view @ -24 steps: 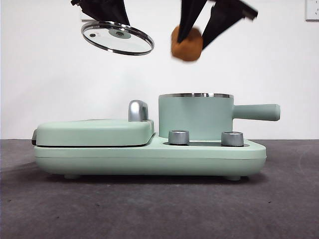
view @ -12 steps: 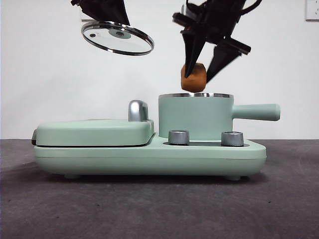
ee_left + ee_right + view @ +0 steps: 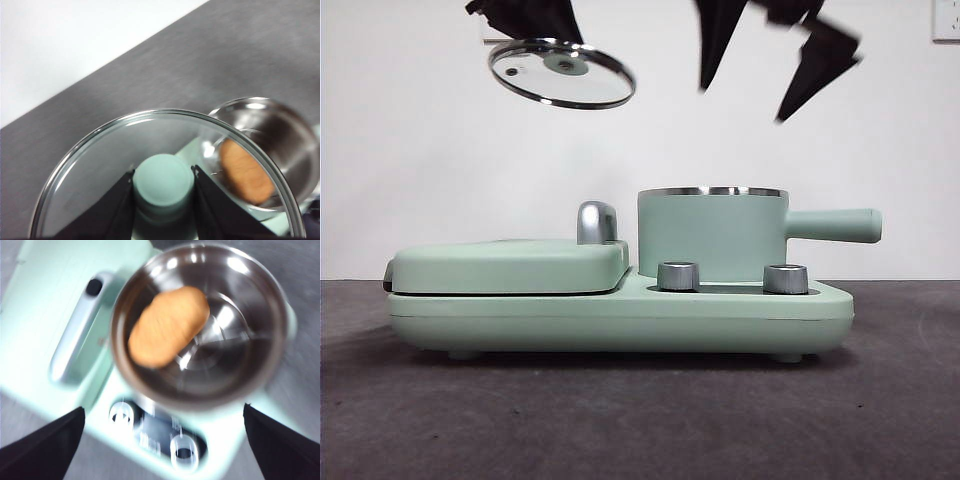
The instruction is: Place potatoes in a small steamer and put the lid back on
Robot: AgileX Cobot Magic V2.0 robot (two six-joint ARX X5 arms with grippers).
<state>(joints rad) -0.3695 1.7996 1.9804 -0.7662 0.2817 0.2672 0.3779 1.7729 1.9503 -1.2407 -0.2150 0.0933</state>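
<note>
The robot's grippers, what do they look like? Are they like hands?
Not like hands. Each gripper has two flat black jaws that narrow to pointed tips, like a bird's beak. In the front view the right gripper and left gripper are dark and matte, with no fingers, stickers or visible cables.

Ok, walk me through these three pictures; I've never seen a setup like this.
It is a two-armed robot at a table. The front picture looks level across the table; the other two come from cameras on each wrist. On the table stands a mint-green cooker carrying a small steamer. The left hand holds the lid by its knob, up in the air. The right hand hangs open and empty above the steamer. Its wrist picture shows the potato lying inside the steamer. The lid is not yet on.
</note>
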